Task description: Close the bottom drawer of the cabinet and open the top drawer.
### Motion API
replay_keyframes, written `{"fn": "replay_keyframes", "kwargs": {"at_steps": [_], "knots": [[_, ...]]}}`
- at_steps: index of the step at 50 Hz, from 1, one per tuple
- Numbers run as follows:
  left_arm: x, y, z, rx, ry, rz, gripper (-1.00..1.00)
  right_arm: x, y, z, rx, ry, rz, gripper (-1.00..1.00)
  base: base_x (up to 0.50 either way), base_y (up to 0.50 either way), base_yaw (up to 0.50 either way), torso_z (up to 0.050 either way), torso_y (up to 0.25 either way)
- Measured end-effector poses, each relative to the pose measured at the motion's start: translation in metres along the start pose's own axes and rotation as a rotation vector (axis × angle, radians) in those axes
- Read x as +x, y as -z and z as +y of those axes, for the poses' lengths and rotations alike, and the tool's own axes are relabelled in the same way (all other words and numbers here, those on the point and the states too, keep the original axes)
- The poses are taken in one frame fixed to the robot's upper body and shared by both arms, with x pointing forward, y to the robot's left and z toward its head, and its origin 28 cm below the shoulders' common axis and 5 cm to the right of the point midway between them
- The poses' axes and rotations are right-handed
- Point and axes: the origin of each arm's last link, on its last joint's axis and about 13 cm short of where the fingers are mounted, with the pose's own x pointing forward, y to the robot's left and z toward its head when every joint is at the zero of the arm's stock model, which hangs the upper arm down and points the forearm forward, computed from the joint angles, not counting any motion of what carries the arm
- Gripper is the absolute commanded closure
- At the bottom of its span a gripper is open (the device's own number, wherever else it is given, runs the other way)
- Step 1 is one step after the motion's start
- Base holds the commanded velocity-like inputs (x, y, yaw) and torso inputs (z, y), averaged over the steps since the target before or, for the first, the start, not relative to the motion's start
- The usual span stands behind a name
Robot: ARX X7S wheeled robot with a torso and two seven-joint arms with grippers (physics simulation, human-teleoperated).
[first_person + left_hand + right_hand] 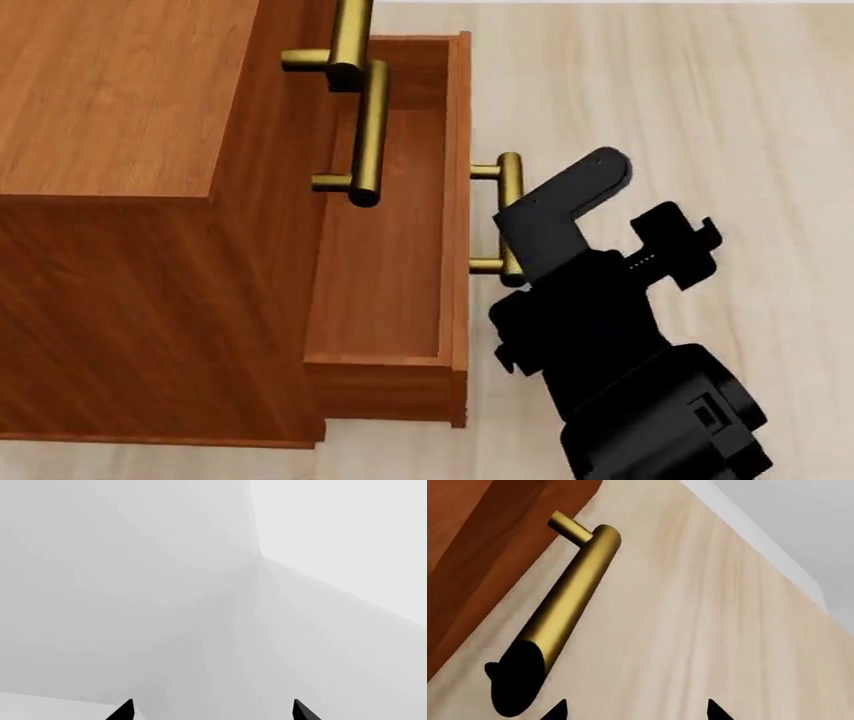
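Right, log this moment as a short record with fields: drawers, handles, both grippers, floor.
cabinet: reddish-brown wood, three stacked drawers
bottom drawer: pulled out, looks empty inside
top drawer: appears shut
bottom drawer handle: brass bar, right beside the right arm
right gripper: fingertips apart, next to the handle, not closed on it
left gripper: fingertips apart, facing pale grey surfaces only, unseen in the head view
floor: pale wooden boards
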Motion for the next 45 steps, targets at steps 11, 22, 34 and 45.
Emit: {"fn": "replay_keyframes", "kwargs": {"at_steps": [11, 22, 34, 45], "knots": [[0.0, 0.0, 0.0, -0.006, 0.002, -0.001, -1.0, 0.005, -0.02, 0.017, 0.005, -0.106, -0.041, -1.0, 0.0, 0.0, 0.0, 0.0, 0.0], [0.0, -0.001, 0.0, -0.011, 0.003, -0.002, -1.0, 0.015, -0.041, 0.03, 0.003, -0.171, -0.084, -1.0, 0.0, 0.0, 0.0, 0.0, 0.0], [0.0, -0.001, 0.001, -0.018, 0.002, -0.004, -1.0, 0.023, -0.051, 0.044, 0.016, -0.245, -0.09, -1.0, 0.0, 0.0, 0.0, 0.0, 0.0], [0.0, -0.001, 0.001, -0.02, 0.002, -0.005, -1.0, 0.026, -0.049, 0.045, 0.02, -0.26, -0.091, -1.0, 0.01, 0.01, 0.01, 0.0, -0.002]]}}
